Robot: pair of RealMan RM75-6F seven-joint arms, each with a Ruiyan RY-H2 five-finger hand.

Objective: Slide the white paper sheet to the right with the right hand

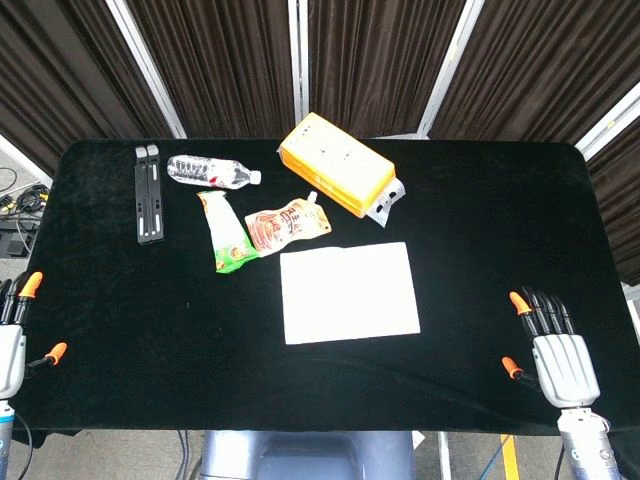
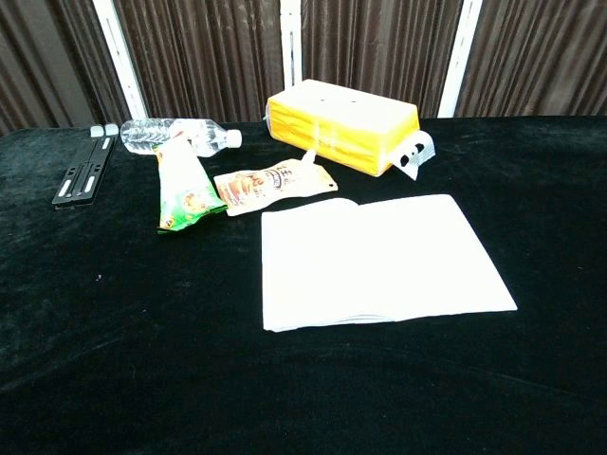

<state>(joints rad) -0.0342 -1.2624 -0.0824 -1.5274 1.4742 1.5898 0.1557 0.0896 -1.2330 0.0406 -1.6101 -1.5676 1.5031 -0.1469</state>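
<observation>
The white paper sheet [image 1: 348, 292] lies flat near the middle of the black table [image 1: 500, 230]; the chest view shows the same white paper sheet [image 2: 379, 261] filling its centre. My right hand [image 1: 553, 345] hovers over the table's front right, well to the right of the sheet, fingers straight and apart, holding nothing. My left hand [image 1: 14, 330] is at the front left edge, partly cut off by the frame, fingers extended and empty. Neither hand appears in the chest view.
Behind the sheet lie an orange pouch [image 1: 286, 224], a green pouch [image 1: 226, 234], a water bottle [image 1: 210, 172], a yellow box [image 1: 334, 163] and a black folded stand [image 1: 147, 193]. Dark curtains hang behind the table.
</observation>
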